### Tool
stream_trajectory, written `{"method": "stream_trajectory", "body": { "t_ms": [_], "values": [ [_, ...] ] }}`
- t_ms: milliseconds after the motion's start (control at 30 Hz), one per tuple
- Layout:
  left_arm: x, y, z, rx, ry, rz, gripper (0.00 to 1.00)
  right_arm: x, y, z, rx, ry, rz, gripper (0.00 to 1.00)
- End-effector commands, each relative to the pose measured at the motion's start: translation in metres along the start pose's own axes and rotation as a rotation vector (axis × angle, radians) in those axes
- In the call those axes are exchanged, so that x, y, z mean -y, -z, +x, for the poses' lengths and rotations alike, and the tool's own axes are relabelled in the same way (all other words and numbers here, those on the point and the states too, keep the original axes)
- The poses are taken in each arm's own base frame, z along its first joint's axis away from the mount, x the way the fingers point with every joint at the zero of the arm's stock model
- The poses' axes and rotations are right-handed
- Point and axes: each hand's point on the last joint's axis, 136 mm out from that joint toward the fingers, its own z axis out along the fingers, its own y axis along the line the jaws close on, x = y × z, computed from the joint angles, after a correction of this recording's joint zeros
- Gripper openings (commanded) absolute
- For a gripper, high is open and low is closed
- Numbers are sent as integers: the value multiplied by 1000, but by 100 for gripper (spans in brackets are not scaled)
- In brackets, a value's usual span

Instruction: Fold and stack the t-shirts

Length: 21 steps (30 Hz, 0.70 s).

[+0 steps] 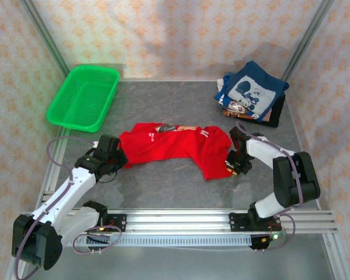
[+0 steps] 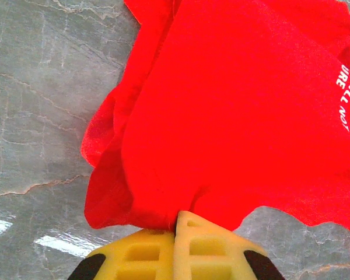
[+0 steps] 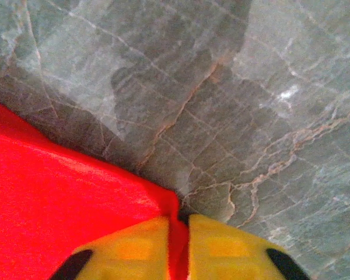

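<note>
Nearest us, our left gripper (image 2: 178, 220) is pinched shut on the left edge of the red t-shirt (image 1: 163, 146) and our right gripper (image 3: 179, 224) on its right corner, so we judge that the next move is lifting it stretched between the grippers, before folding it toward the far stack (image 1: 251, 93).

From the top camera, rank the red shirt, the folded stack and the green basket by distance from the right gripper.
1. Red t-shirt: pinched in the right gripper, table centre.
2. Folded stack: far right corner.
3. Green basket: far left corner.
</note>
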Motion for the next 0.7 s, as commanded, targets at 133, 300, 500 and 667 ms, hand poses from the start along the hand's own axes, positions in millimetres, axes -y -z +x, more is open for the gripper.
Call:
{"method": "stream_trajectory", "body": {
  "t_ms": [133,300,500,667],
  "values": [
    [3,28,-22,76,-64,-31,0,-47,37,-28,119,57,-186,0],
    [25,78,-65,193,-125,-23,0,-50,120,-34,235,58,-309,0],
    [69,159,-132,394,-174,35,0,-62,269,-52,462,66,-608,0],
    [111,229,-188,553,-256,72,0,-83,386,-65,618,93,-818,0]
  ]
}}
